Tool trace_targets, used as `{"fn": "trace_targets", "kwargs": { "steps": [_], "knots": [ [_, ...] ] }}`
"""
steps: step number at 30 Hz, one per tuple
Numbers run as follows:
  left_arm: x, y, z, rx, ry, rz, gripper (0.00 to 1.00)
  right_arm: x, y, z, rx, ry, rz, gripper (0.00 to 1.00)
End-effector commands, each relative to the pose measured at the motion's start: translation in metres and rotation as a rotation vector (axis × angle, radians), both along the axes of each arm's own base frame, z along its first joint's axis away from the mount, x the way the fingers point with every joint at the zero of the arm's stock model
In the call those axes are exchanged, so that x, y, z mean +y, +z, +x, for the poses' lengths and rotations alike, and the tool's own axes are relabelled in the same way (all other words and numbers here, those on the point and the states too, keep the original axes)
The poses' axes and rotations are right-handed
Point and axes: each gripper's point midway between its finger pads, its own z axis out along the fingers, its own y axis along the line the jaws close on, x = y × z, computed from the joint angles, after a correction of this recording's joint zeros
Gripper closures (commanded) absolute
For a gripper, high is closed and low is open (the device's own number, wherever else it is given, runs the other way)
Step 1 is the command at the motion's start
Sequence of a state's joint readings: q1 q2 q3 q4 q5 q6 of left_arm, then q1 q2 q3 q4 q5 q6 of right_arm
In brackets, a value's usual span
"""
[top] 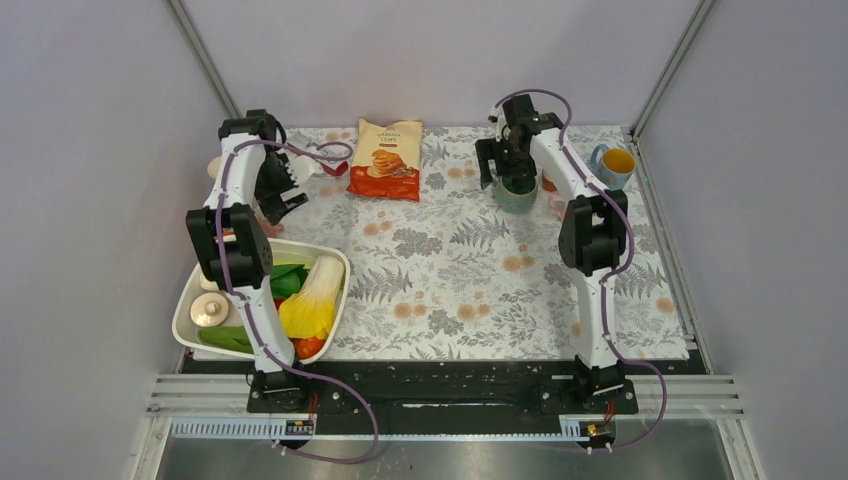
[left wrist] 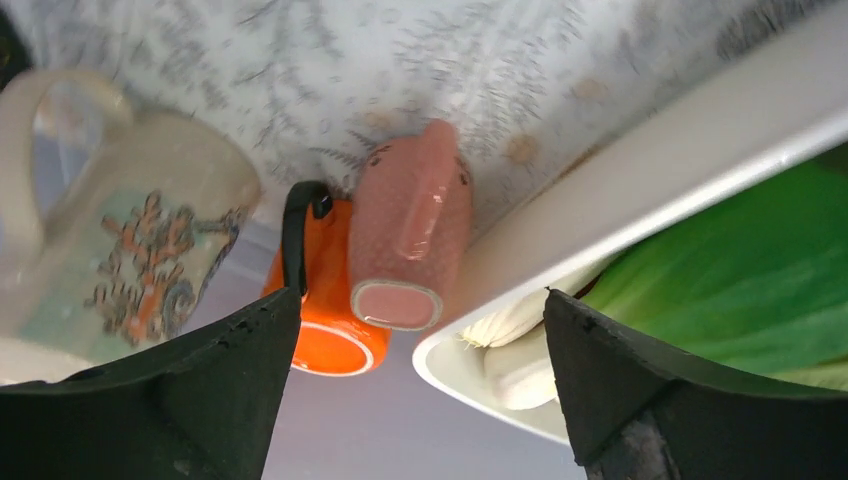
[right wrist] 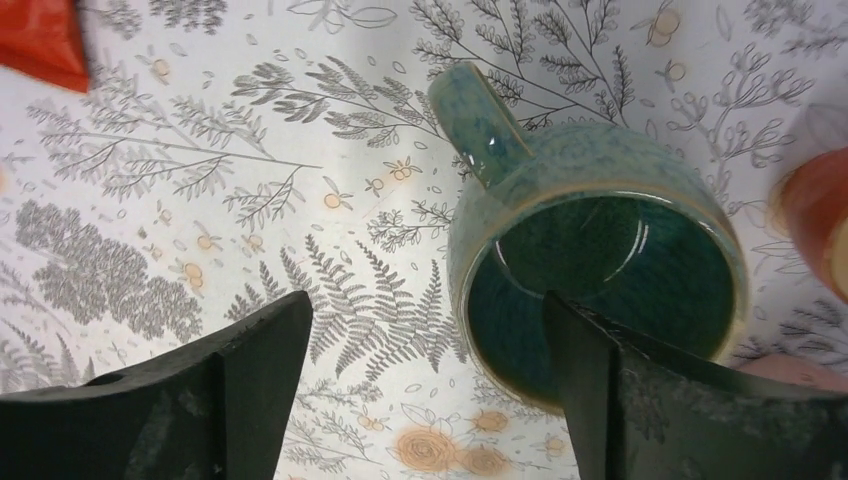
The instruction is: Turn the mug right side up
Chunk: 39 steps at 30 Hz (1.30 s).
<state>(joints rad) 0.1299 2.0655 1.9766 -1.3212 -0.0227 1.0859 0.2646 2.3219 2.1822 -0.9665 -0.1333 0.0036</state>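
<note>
R tool jaws apart, pointing down above upright teal mug.

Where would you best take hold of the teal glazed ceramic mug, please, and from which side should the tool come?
Probably the rim wall, from straight above: the teal glazed ceramic mug stands upright, mouth open upward, so one finger fits inside, one outside. Choose the wall near its handle, over bare fern-print cloth; an orange-red object crowds the opposite side. The right tool hangs open above.
</note>
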Motion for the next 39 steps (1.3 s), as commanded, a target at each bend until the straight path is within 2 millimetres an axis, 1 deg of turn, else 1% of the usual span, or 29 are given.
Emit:
{"fn": "trace_targets", "kwargs": {
  "steps": [1, 3, 6, 9, 11, 13, 16, 18, 20, 22, 28, 30, 32, 34, 39],
  "knots": [
    [-0.006, 0.009, -0.018, 0.061, -0.42, -0.012, 0.08, 0.008, 0.077, -0.003, -0.144, 0.064, 0.056, 0.01],
    [-0.005, 0.004, -0.018, 0.076, -0.509, -0.008, 0.09, 0.011, 0.089, -0.007, -0.155, 0.072, 0.076, 0.01],
    [-0.006, 0.0, -0.016, 0.124, -0.557, -0.031, 0.14, 0.014, 0.105, -0.013, -0.171, 0.086, 0.101, 0.01],
    [-0.01, 0.003, -0.022, 0.197, -0.527, -0.087, 0.26, 0.011, 0.11, -0.02, -0.184, 0.074, 0.087, 0.0],
    [-0.006, -0.001, -0.02, 0.204, -0.501, -0.079, 0.29, 0.011, 0.11, -0.025, -0.192, 0.076, 0.091, 0.0],
    [-0.003, -0.01, -0.022, 0.218, -0.503, -0.068, 0.29, 0.011, 0.109, -0.03, -0.201, 0.083, 0.104, 0.01],
    [-0.007, -0.026, -0.024, 0.233, -0.509, -0.078, 0.3, 0.012, 0.11, -0.034, -0.221, 0.086, 0.12, 0.01],
    [-0.007, -0.034, -0.016, 0.198, -0.487, -0.071, 0.3, 0.012, 0.111, -0.037, -0.23, 0.083, 0.124, 0.0],
    [-0.007, -0.037, -0.004, 0.155, -0.46, -0.059, 0.34, 0.012, 0.109, -0.04, -0.23, 0.084, 0.13, 0.0],
    [-0.006, -0.039, 0.0, 0.143, -0.449, -0.059, 0.36, 0.011, 0.108, -0.042, -0.234, 0.081, 0.133, 0.01],
    [0.002, -0.052, -0.005, 0.192, -0.429, -0.025, 0.37, 0.005, 0.1, -0.051, -0.226, 0.061, 0.113, 0.01],
    [0.003, -0.056, 0.001, 0.167, -0.417, -0.016, 0.38, 0.004, 0.1, -0.053, -0.224, 0.06, 0.115, 0.01],
    [0.003, -0.062, -0.001, 0.177, -0.424, -0.02, 0.39, 0.005, 0.101, -0.055, -0.222, 0.064, 0.121, 0.01],
    [0.01, -0.067, -0.001, 0.195, -0.42, 0.016, 0.39, 0.006, 0.102, -0.055, -0.223, 0.065, 0.123, 0.0],
    [0.027, -0.081, 0.017, 0.164, -0.359, 0.113, 0.55, 0.006, 0.105, -0.057, -0.227, 0.068, 0.128, 0.01]
  ]
}}
